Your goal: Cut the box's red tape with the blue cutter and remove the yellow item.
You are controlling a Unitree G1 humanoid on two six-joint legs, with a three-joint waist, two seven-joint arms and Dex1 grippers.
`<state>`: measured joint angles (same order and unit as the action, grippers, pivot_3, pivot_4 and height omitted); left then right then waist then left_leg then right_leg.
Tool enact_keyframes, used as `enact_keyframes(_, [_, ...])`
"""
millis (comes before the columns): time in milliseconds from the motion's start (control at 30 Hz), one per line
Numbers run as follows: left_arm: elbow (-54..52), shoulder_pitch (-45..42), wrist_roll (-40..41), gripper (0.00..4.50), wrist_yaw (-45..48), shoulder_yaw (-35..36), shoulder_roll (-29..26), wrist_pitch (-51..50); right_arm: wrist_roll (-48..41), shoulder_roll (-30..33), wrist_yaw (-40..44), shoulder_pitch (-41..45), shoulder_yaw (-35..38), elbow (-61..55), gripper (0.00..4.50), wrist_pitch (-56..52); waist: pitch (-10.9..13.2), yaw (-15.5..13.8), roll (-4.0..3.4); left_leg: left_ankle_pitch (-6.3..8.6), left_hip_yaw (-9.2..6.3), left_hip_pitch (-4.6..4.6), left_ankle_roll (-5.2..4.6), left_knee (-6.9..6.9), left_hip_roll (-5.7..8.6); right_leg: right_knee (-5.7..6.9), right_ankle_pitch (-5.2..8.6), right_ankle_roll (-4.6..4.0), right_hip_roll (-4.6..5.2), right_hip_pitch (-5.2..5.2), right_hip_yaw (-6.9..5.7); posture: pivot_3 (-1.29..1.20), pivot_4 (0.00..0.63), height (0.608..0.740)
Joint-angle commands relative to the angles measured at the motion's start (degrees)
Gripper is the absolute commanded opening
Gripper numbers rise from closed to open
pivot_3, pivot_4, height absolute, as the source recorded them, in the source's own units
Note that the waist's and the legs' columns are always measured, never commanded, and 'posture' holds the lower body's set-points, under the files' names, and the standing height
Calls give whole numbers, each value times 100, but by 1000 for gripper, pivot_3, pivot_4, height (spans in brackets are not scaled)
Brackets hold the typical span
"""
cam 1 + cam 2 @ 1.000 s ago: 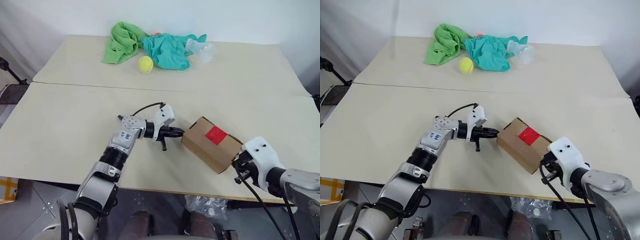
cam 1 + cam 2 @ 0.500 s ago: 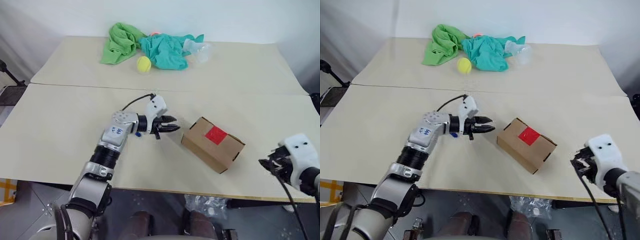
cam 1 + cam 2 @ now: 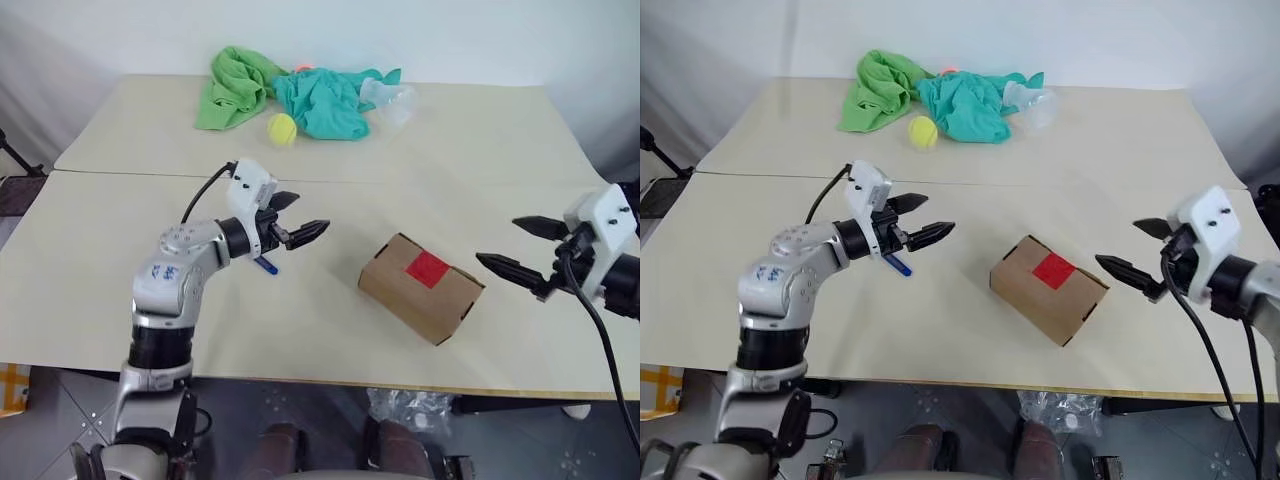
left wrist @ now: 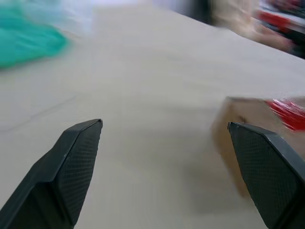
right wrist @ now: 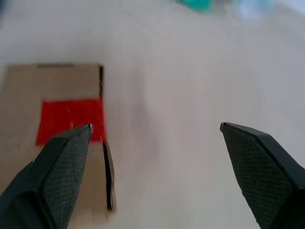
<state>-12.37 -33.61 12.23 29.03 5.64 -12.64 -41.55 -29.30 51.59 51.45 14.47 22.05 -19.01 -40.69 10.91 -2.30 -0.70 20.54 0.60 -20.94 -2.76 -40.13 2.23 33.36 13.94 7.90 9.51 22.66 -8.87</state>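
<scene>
Left gripper (image 3: 297, 215) spread, nothing held, one blue cutter (image 3: 265, 265) lying just beneath it, right gripper (image 3: 518, 246) spread and empty, one box (image 3: 420, 288) between them, one red tape (image 3: 428, 269) patch on top, two cloths (image 3: 290, 92) and one ball (image 3: 281, 127) farther back.

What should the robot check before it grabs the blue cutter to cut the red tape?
1. Left gripper open, nothing in it: ok.
2. Right gripper open, nothing in it: ok.
3. Blue cutter lying on the table, under the left gripper, partly hidden: ok.
4. Box shut, red tape uncut: ok.
5. Both grippers apart from the box: ok.
6. Yellow item inside the box: cannot tell.
</scene>
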Motion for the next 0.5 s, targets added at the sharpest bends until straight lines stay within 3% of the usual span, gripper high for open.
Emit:
enact_keyframes(33, [-958, 224, -521, 4477, -1276, -39, 400, 229, -30, 11, 437, 339, -357, 426, 4498, 509, 7, -42, 12, 0, -1, -1, 1, 0, -1, -1, 0, 0, 0, 0, 0, 0, 150, 740])
enact_keyframes(167, [-1621, 717, -1162, 4477, -2689, -188, 1163, -76, 108, -27, 855, 967, -963, 1203, 4498, 882, 7, -64, 12, 0, 1, -4, 1, 1, 1, -4, 0, 0, 0, 1, -2, 0, 150, 740])
enact_keyframes(300, [-1946, 893, -1475, 4477, -3473, -137, 1653, -799, 252, -52, 1047, 1373, -1309, 1668, 4498, 1104, 7, -93, 12, -1, -1, -6, 2, -2, 0, -5, -1, 1, 0, 0, -4, 0, 150, 740])
enact_keyframes(433, [-2503, 1237, -1797, 3566, -4283, -62, 2424, -2043, 414, -148, 1315, 1847, -1749, 2117, 4500, 1229, 8, -69, 13, -1, 1, -8, 3, -3, 0, -5, -1, 1, 0, 1, -1, 0, 150, 740])
enact_keyframes(500, [-2543, 1199, -1843, 3566, -4502, 45, 2565, -2346, 465, -162, 1382, 1939, -1821, 2246, 4500, 1274, 7, -72, 12, -1, 0, -7, 3, -3, -2, -6, -1, 0, -1, 2, -3, 0, 150, 740])
